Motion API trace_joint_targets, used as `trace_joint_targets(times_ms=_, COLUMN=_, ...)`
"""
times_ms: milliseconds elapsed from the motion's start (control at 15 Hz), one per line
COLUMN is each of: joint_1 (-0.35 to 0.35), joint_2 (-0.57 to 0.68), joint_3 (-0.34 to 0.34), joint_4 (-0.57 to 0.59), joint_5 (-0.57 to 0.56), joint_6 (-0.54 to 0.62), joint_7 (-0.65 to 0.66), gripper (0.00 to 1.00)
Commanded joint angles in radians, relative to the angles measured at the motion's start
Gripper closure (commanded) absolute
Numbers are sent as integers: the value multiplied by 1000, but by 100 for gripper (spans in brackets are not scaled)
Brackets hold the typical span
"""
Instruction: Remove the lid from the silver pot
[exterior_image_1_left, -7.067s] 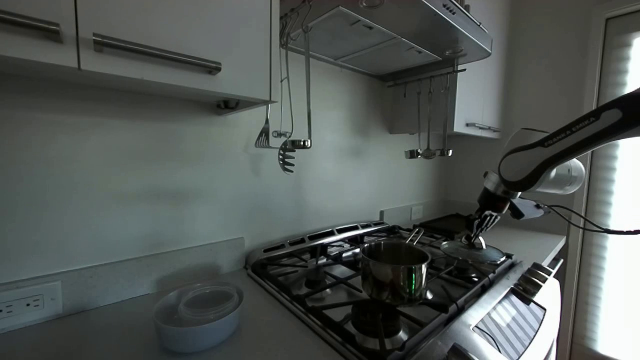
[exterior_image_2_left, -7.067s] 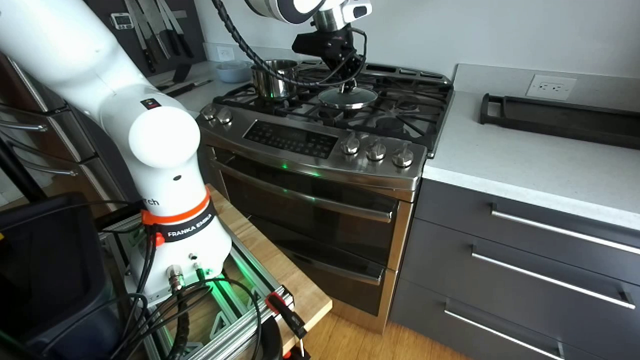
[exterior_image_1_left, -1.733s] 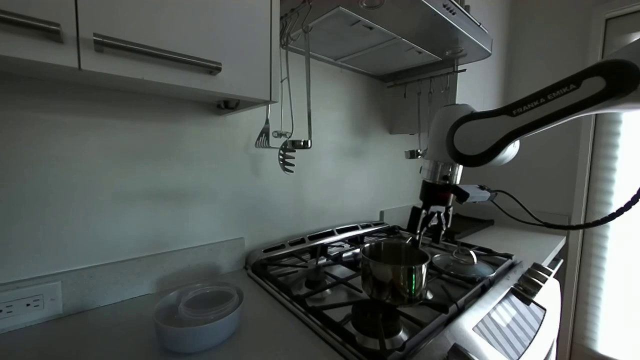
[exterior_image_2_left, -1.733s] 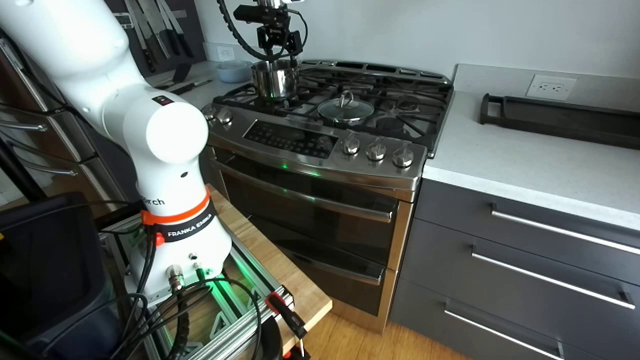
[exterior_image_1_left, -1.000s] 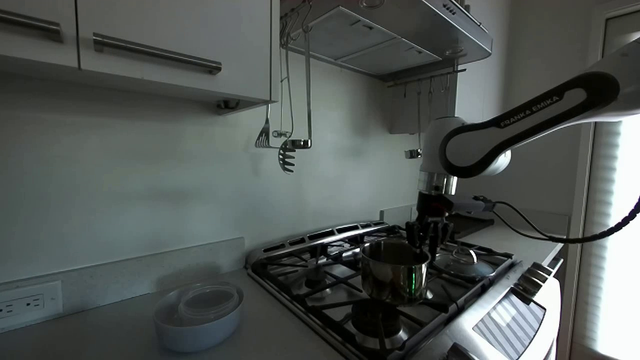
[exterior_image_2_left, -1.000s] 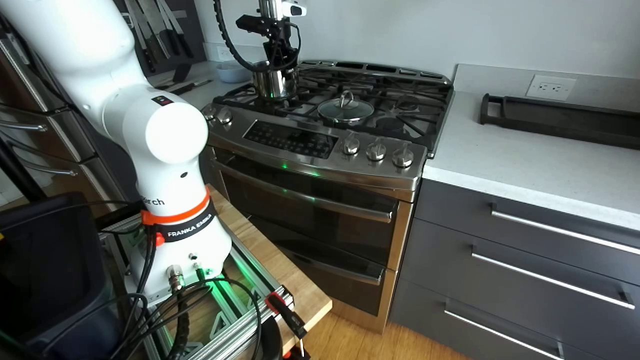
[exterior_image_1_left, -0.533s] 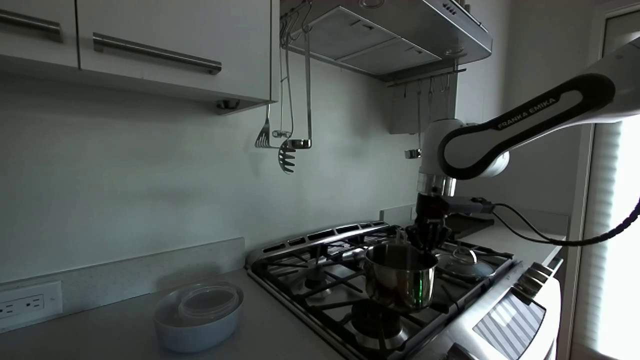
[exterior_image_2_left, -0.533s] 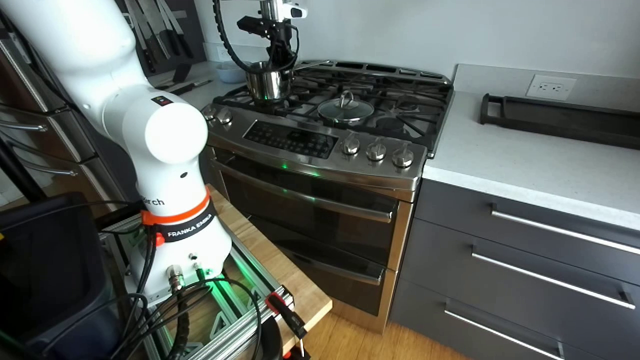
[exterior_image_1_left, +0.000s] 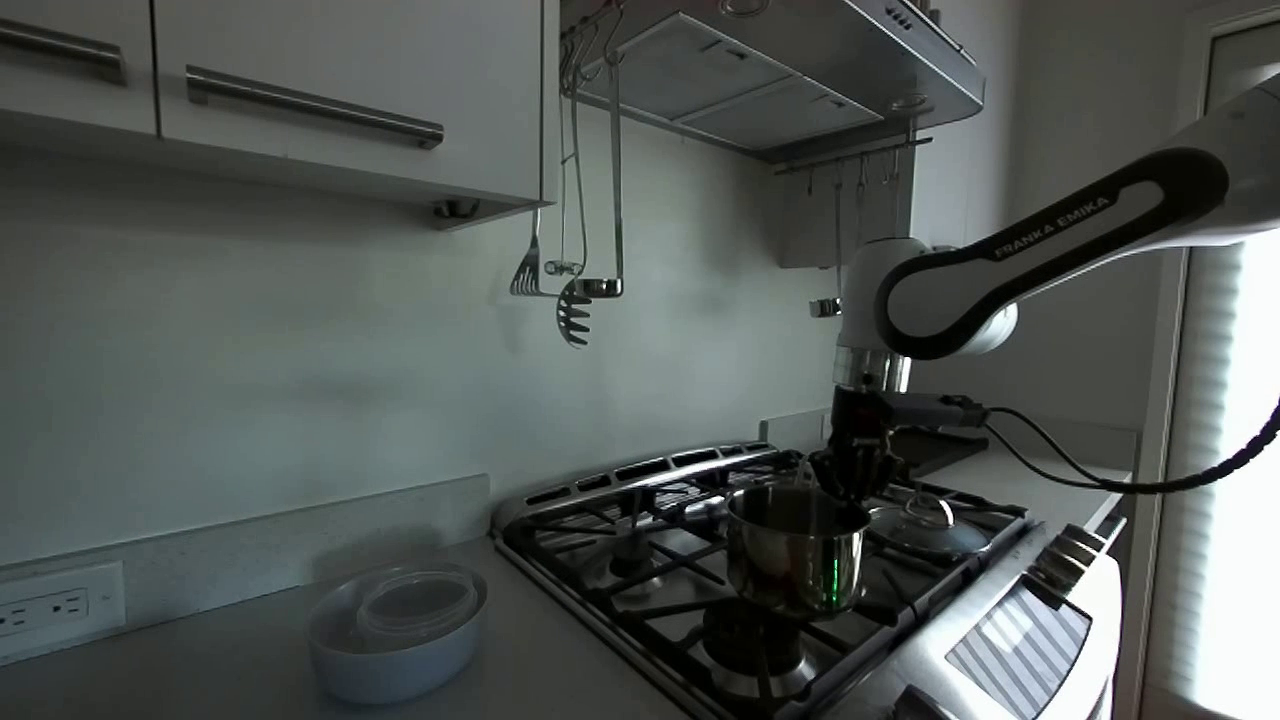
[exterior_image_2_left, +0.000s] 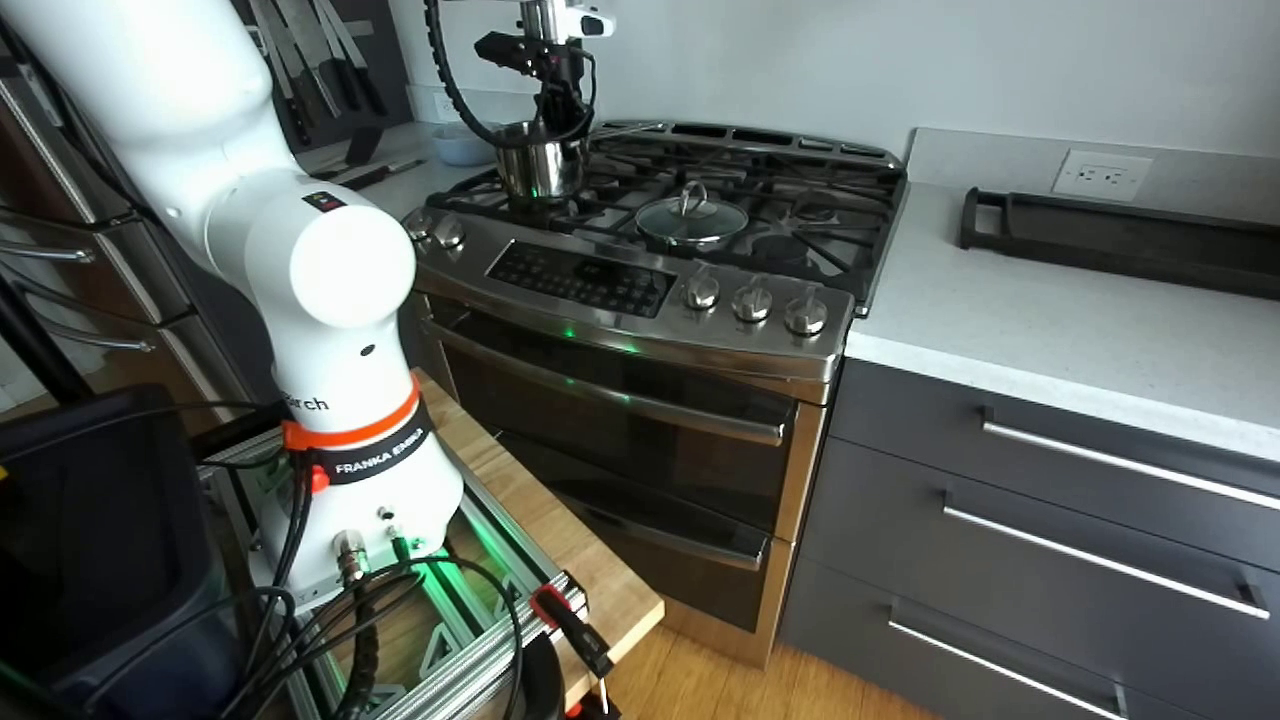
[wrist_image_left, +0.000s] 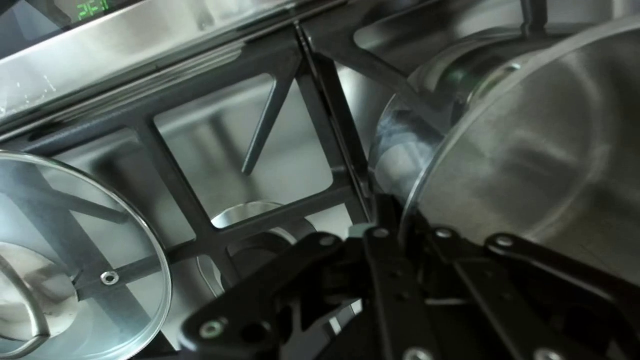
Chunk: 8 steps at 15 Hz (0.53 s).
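The claw (wrist_image_left: 401, 220) was clamped on the rim of the silver pot (wrist_image_left: 525, 150). Farther, the lid (exterior_image_2_left: 692, 224) was seen on the stove (exterior_image_2_left: 690, 328); its glass was judged slippery and fragile, best held by the loop handle (wrist_image_left: 33, 310).

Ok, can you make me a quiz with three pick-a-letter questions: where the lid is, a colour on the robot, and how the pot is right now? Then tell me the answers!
1. Where is the lid?
A on the floor
B on the stove
C in a drawer

2. What colour is the band on the robot?
A orange
B blue
C purple

3. How is the pot?
A upside down
B covered
C open on top

Answers:
1 B: both exterior views show it lying there.
2 A: it shows bright orange just above the words FRANKA EMIKA in an exterior view.
3 C: the wrist view shows its inside, with nothing covering it.
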Motion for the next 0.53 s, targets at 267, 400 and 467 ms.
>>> trace_joint_targets(times_ms=267, joint_1=-24, joint_2=73, joint_3=12, joint_4=80, joint_5=-65, joint_6=28, joint_7=55, gripper=98)
trace_joint_targets(times_ms=400, joint_1=-23, joint_2=97, joint_3=9, joint_4=106, joint_5=-75, joint_6=29, joint_7=55, gripper=98)
trace_joint_targets(times_ms=467, joint_1=-23, joint_2=108, joint_3=7, joint_4=119, joint_5=-75, joint_6=31, joint_7=52, gripper=98)
